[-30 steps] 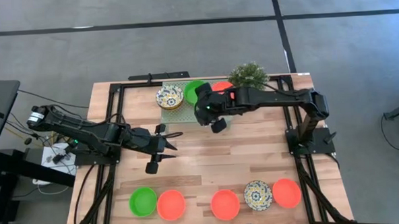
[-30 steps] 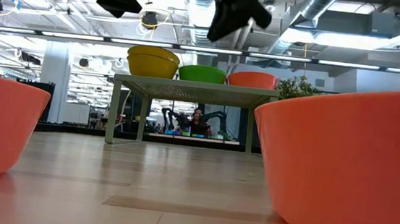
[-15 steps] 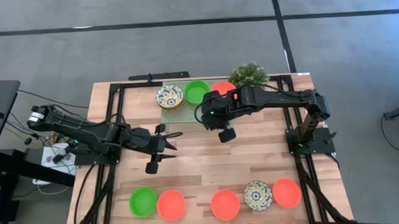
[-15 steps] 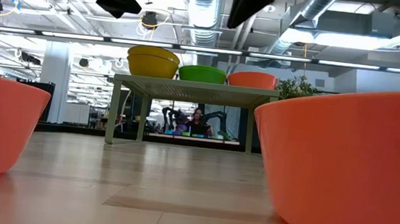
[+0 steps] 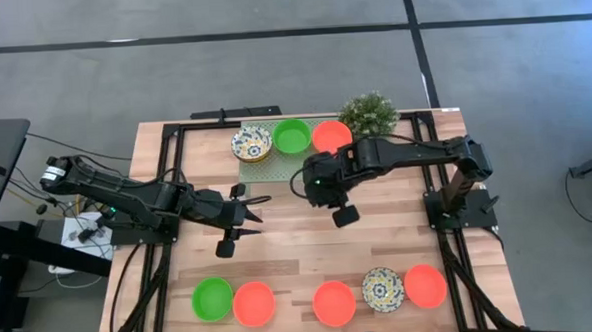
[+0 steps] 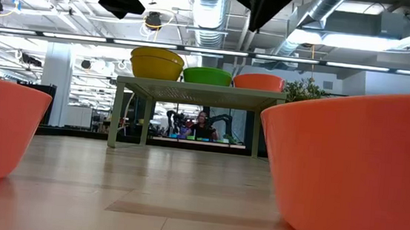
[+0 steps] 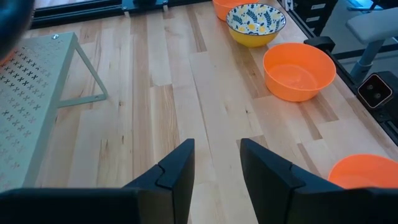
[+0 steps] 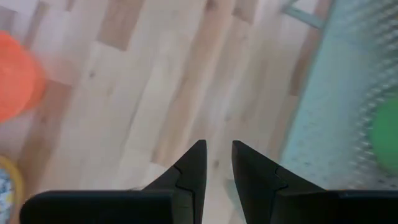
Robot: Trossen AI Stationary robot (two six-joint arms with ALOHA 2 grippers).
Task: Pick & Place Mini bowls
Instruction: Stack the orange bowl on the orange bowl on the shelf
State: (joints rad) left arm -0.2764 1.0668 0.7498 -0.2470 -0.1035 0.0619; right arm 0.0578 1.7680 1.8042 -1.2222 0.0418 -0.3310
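Three mini bowls stand on a pale green perforated stand (image 5: 256, 160) at the far middle: a patterned one (image 5: 251, 144), a green one (image 5: 293, 136) and a red-orange one (image 5: 332, 136). Along the near edge stand a green bowl (image 5: 213, 299), a red-orange bowl (image 5: 253, 304), another red-orange bowl (image 5: 334, 302), a patterned bowl (image 5: 382, 289) and a third red-orange bowl (image 5: 424, 285). My right gripper (image 5: 344, 215) hovers above the bare table just near of the stand, fingers slightly apart (image 8: 219, 155) and empty. My left gripper (image 5: 237, 227) hovers left of the middle, open (image 7: 216, 152) and empty.
A small potted green plant (image 5: 368, 110) stands at the far edge, right of the stand. Black frame rails (image 5: 163, 192) run along the table's left and right sides. Bare wood (image 5: 310, 255) lies between the stand and the near row of bowls.
My right gripper has moved from near the stand's green bowl toward the table's near edge and a little right, turning as it went. The red-orange bowl stays on the stand and now shows fully.
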